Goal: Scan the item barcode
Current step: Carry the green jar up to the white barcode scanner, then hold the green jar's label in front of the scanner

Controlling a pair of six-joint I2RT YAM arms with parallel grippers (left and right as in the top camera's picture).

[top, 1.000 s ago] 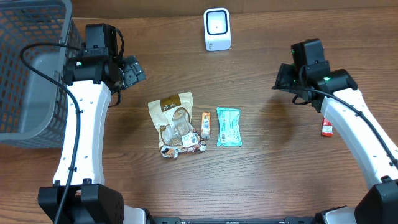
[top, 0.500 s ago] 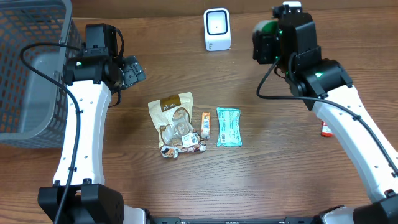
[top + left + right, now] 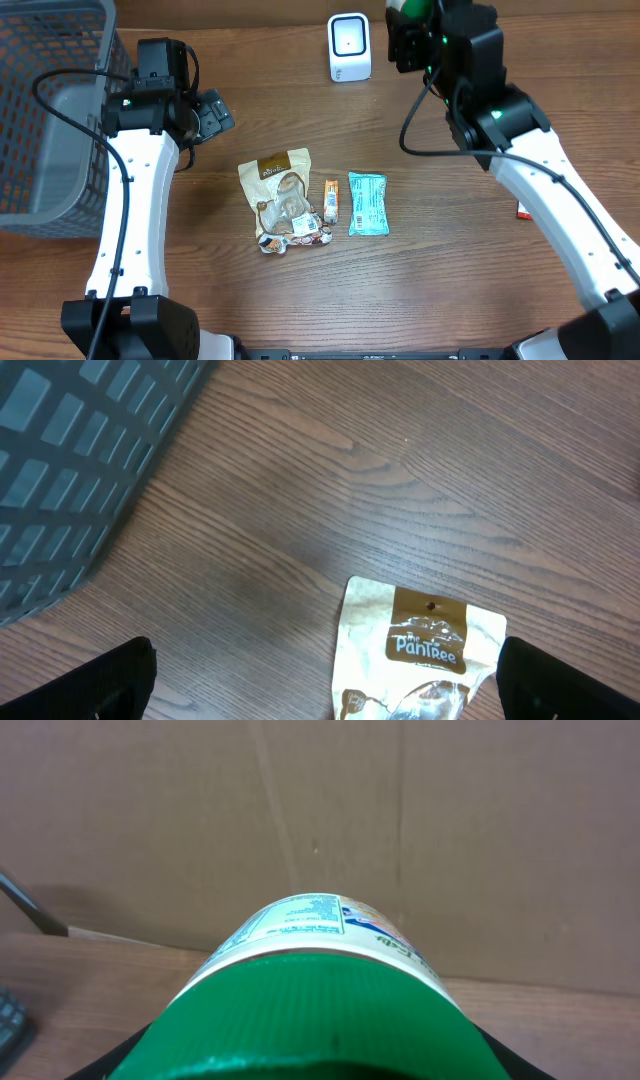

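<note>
My right gripper point(image 3: 412, 38) is clamped on the green-lidded jar point(image 3: 320, 1005) beside the scanner point(image 3: 349, 46) at the worktop's point(image 3: 450, 265) far edge, while my left gripper point(image 3: 330, 680) hangs, fingers wide apart, over bare table between the basket and the pouch point(image 3: 425, 650).

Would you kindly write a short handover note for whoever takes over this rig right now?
Left gripper: open, empty, above the table by the PanTree pouch.
Right gripper: shut on a green-lidded jar, held beside the white scanner.
Table centre: pouch, small bar, teal packet.
Done: jar lifted to the scanner.
Left: turn its barcode to the scanner; no scan is confirmed yet.
</note>
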